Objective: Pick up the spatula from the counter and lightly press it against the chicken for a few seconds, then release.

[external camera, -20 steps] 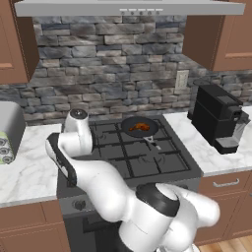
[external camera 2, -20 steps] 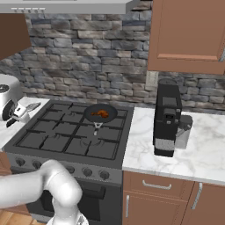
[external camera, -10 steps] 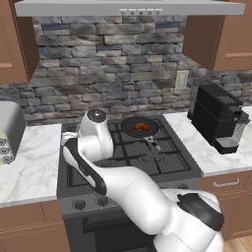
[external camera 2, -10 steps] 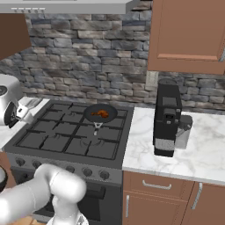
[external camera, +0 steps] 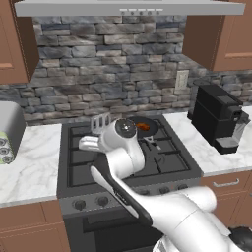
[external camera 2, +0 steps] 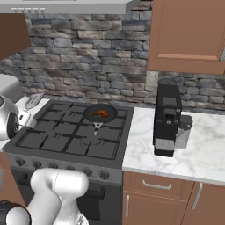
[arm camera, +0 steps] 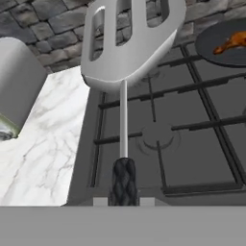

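Note:
My gripper (arm camera: pixel 124 199) is shut on the black handle of the spatula (arm camera: pixel 129 43), whose slotted grey head points up and away over the left burners. From the left base camera, the spatula (external camera: pixel 100 123) sticks out above my hand, left of the pan (external camera: pixel 142 128). The orange chicken (external camera: pixel 143 126) lies in that dark pan on the rear burner, still apart from the spatula head. The right base camera shows the spatula (external camera 2: pixel 33 101) at the stove's left edge, with the chicken (external camera 2: pixel 102 113) well to its right. The chicken (arm camera: pixel 230 42) sits at the upper right of the hand view.
A black coffee machine (external camera: pixel 216 118) stands on the right counter. A grey toaster-like appliance (external camera: pixel 7 130) sits on the left marble counter. The gas stove (external camera 2: pixel 70 136) has raised grates, and the pan handle (external camera 2: pixel 97 128) points toward the front. A range hood (external camera: pixel 128 7) hangs overhead.
My arm has swung rightward from the left counter to over the stove, carrying the spatula closer to the pan. The pan and chicken have stayed put.

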You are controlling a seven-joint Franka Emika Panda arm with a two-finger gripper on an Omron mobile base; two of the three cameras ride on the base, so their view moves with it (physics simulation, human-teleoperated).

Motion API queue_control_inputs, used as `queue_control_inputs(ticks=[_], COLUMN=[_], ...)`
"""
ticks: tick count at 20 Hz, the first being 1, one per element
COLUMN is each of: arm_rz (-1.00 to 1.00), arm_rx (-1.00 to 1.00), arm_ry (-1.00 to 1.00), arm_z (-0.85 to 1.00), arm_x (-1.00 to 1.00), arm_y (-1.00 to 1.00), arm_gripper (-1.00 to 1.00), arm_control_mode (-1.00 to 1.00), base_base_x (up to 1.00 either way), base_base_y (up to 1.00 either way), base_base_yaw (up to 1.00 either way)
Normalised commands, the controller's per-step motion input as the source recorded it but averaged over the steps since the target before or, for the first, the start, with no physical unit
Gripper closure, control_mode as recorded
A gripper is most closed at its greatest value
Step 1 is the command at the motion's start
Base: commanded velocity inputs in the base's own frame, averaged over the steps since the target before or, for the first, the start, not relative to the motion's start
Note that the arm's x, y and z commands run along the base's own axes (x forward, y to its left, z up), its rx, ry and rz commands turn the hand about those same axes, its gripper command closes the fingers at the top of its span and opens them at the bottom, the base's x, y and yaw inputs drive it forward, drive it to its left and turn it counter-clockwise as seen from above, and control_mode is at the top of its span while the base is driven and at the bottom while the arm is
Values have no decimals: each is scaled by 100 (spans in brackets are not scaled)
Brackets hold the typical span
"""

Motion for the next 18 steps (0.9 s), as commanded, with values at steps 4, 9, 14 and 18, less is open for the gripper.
queue_control_inputs(ticks=[4,9,14,18], arm_rz=[0,0,0,-5], arm_rx=[1,8,12,8], arm_ry=[-15,-2,0,0], arm_z=[36,45,39,24], arm_x=[-58,-39,-19,0], arm_y=[-53,-51,-51,-38], arm_gripper=[100,100,100,100], arm_control_mode=[-100,-100,-100,-100], base_base_x=[0,0,0,0], base_base_y=[0,0,0,0], base_base_yaw=[0,0,0,0])
